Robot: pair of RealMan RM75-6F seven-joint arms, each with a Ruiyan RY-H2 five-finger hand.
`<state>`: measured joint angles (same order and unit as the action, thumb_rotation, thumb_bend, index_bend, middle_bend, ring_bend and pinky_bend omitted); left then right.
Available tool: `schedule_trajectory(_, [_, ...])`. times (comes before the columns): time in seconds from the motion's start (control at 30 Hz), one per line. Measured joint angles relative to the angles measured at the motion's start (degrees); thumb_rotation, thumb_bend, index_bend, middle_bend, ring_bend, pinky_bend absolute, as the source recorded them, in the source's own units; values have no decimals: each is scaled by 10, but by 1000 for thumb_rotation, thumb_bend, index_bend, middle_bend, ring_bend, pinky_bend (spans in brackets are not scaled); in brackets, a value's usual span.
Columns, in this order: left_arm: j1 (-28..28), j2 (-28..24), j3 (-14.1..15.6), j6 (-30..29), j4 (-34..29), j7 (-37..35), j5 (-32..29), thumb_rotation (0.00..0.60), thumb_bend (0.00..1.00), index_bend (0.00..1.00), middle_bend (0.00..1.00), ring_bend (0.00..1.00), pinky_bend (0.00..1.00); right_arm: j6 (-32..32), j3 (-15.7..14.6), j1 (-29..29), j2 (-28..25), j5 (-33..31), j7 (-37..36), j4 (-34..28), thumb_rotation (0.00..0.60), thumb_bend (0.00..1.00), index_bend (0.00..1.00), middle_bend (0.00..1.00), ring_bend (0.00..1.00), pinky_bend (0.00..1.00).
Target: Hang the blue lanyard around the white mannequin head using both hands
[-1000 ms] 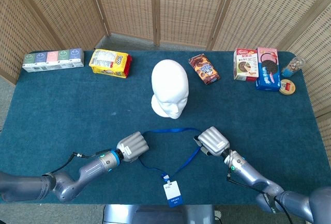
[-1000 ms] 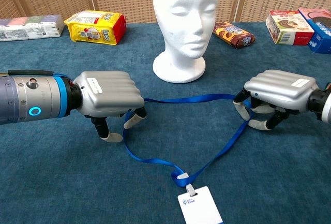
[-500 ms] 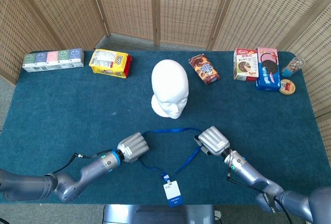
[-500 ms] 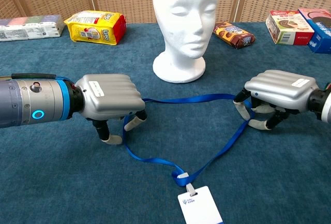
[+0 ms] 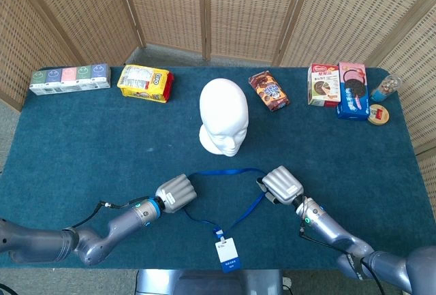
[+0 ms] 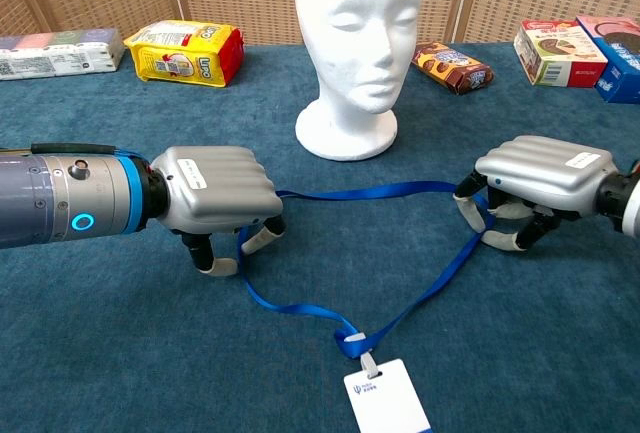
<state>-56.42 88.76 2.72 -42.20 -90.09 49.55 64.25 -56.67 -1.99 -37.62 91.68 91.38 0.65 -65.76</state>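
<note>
The blue lanyard lies on the desk just in front of the white mannequin head. The left hand and right hand each pinch its strap with curled fingers, on either side of the head.

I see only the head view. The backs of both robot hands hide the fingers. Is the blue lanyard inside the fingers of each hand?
Observer: In the chest view, the right robot hand curls its fingers around the lanyard.
Operator: And the left one?
Observer: The left robot hand points its fingers down. The strap passes between them, but I cannot confirm a grip.
Operator: Which way does the mannequin head face?
Observer: The mannequin head stands upright, with its face toward the robot.
</note>
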Motion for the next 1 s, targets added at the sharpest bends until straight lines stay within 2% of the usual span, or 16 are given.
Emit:
schedule_trajectory(0.47, [-16,2,9,-2,-5,9,-31,499,398,510,1000,1000,1000,0,1,2,1,-2,-7,5,600,461,698,1000,1000,1000])
schedule_trajectory(0.8, [-21,6,13,-8,-7,-3,-43,499,421,579,1000,1000,1000,1,1,2,3,-3,-11,9,600,461,700,1000,1000,1000])
schedule_trajectory(1.0, [-26,9,17,-10,-4,-1,-47,501,421,585,1000,1000,1000,2,1,2,3,-3,-11,10,600,461,703,1000,1000,1000])
